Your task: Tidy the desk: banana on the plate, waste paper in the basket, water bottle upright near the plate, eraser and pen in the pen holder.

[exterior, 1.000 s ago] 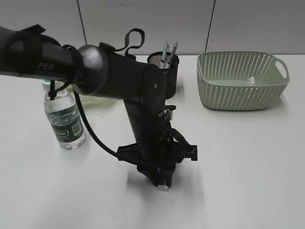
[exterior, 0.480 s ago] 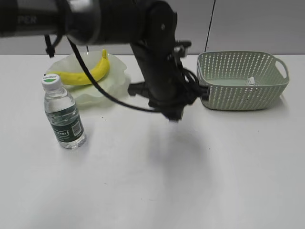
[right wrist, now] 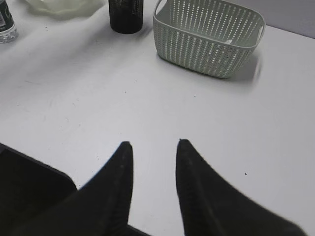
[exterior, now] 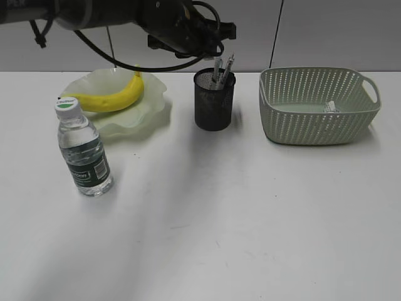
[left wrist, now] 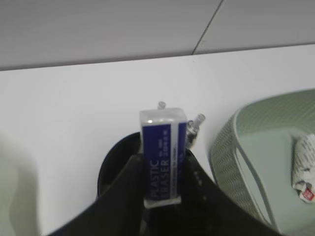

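Observation:
My left gripper (left wrist: pixel 162 160) is shut on a blue and white eraser (left wrist: pixel 162 147), held upright just above the mouth of the black mesh pen holder (left wrist: pixel 109 164). Pens (exterior: pixel 223 66) stand in the holder (exterior: pixel 214 103). In the exterior view the left arm (exterior: pixel 178 25) hangs over it. The banana (exterior: pixel 109 97) lies on the wavy green plate (exterior: pixel 135 122). Beside the plate the water bottle (exterior: pixel 84 157) stands upright. The waste paper (exterior: pixel 330 108) lies in the basket (exterior: pixel 313 128). High over bare desk, my right gripper (right wrist: pixel 154 143) is open and holds nothing.
The basket (left wrist: pixel 236 147) stands close to the right of the pen holder, with the paper wad (left wrist: pixel 305 167) inside. A grey wall runs behind the desk's far edge. The right wrist view shows the basket (right wrist: pixel 206 44) and pen holder (right wrist: pixel 125 19) far ahead.
The left arm has risen from low over the desk's front, carrying the eraser back and up to above the pen holder. The right gripper has not moved.

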### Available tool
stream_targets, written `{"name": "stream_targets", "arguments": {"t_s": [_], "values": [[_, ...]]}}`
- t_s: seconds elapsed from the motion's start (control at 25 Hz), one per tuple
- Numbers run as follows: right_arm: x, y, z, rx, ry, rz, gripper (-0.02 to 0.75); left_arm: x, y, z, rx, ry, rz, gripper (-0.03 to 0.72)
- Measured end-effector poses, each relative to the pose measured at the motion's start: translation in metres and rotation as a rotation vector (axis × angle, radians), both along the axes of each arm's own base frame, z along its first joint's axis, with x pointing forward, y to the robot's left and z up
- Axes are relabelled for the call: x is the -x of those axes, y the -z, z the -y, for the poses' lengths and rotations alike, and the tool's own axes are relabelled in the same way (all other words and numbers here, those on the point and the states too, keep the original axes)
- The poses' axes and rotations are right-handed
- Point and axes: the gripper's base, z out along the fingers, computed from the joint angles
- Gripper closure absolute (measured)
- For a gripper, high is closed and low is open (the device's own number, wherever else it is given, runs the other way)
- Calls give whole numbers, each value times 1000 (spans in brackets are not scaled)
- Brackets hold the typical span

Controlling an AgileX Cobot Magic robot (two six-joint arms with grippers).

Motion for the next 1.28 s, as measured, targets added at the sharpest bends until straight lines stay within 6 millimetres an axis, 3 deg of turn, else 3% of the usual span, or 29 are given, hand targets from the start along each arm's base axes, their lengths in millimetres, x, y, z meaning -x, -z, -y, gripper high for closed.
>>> {"name": "stream_targets", "arguments": {"t_s": [0.2, 0.4, 0.68, 0.8, 0.96, 1.12, 1.28], "values": [[0, 0, 0, 0, 0, 0, 485, -14, 32, 2, 42, -17, -9, 522], [0, 0, 0, 0, 0, 0, 485, -16, 49, 4, 45, -23, -41, 522], [0, 0, 0, 0, 0, 0, 486, -15, 45, 4, 53, -24, -36, 319], [0, 0, 0, 1, 1, 0, 486, -10, 22, 0, 58, -27, -30, 305], [0, 0, 0, 1, 1, 0, 486, 10, -35, -15, 7, -20, -22, 302], [0, 0, 0, 1, 1, 0, 486, 43, -97, -47, -157, -17, -19, 303], [0, 0, 0, 1, 1, 0, 485, 92, -163, -90, -289, -44, -16, 302]]}}
